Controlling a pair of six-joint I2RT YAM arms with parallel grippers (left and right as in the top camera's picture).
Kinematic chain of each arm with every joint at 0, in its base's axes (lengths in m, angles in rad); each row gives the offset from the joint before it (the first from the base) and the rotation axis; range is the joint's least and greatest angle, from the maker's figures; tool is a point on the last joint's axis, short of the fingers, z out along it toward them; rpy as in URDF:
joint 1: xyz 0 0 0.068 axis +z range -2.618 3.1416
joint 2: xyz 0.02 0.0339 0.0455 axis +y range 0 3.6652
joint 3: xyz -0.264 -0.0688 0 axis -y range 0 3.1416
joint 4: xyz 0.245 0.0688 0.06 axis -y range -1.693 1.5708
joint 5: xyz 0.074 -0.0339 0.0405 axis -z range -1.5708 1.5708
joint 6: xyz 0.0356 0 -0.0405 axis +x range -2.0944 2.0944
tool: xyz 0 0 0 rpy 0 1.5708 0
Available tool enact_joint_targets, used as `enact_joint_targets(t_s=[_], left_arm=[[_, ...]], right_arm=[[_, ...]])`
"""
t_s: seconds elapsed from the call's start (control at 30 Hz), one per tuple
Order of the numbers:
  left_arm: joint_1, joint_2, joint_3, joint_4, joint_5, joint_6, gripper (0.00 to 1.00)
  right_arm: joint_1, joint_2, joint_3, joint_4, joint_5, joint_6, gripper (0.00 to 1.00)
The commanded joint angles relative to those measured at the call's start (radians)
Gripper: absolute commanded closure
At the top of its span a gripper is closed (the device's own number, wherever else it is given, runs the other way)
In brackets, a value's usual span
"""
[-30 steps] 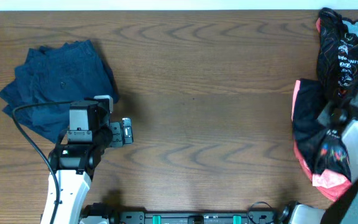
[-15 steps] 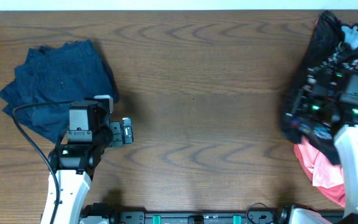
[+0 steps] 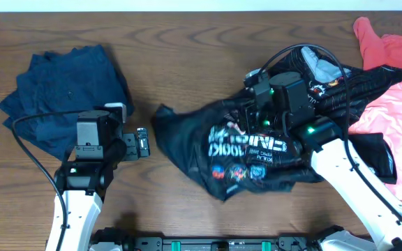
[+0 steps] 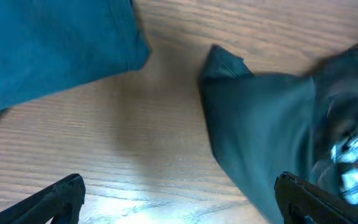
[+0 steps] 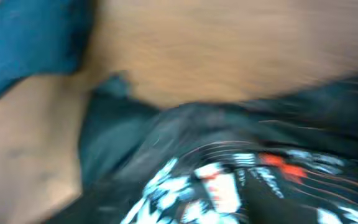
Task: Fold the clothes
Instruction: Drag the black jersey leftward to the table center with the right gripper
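The black jersey [image 3: 243, 157] with white and red logos lies crumpled across the table's middle-right, one corner reaching left. My right gripper [image 3: 246, 120] hovers over its upper part; the right wrist view is blurred, shows the jersey [image 5: 229, 174] close below and no fingers. A navy garment [image 3: 61, 90] lies folded at the far left. Just right of it my left gripper [image 3: 142, 143] stands open over bare wood, its fingers [image 4: 61, 196] wide apart. The jersey's corner [image 4: 260, 118] lies close to the right finger. Coral-pink shirts [image 3: 396, 90] are heaped at the right edge.
The navy garment [image 4: 48, 50] fills the upper left of the left wrist view. Bare wood separates it from the jersey's left corner. A black cable [image 3: 30, 150] loops beside the left arm. The table's far edge runs along the top.
My right arm swung left from the pile at the right edge, bringing the black jersey to the table's middle and uncovering the coral shirts. The left arm stayed still.
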Motion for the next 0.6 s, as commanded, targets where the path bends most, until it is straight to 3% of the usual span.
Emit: enact_joint_targets(t_s=[0.0, 0.1, 0.23, 0.57], left_arm=[[0.004, -0.001, 0.019, 0.001, 0.000, -0.182, 0.02], [0.000, 0.002, 0.017, -0.007, 0.104, -0.302, 0.02], [-0.051, 0.048, 0.010, -0.007, 0.254, -0.303, 0.02], [-0.285, 0.388, 0.002, 0.030, 0.262, -0.513, 0.02]], right_arm=[[-0.047, 0.001, 0.002, -0.003, 0.267, 0.065, 0.01], [-0.111, -0.008, 0.002, -0.056, 0.268, 0.064, 0.01], [-0.205, -0.011, 0.002, -0.154, 0.257, 0.065, 0.01], [-0.394, -0.011, 0.002, -0.366, 0.258, 0.066, 0.01]])
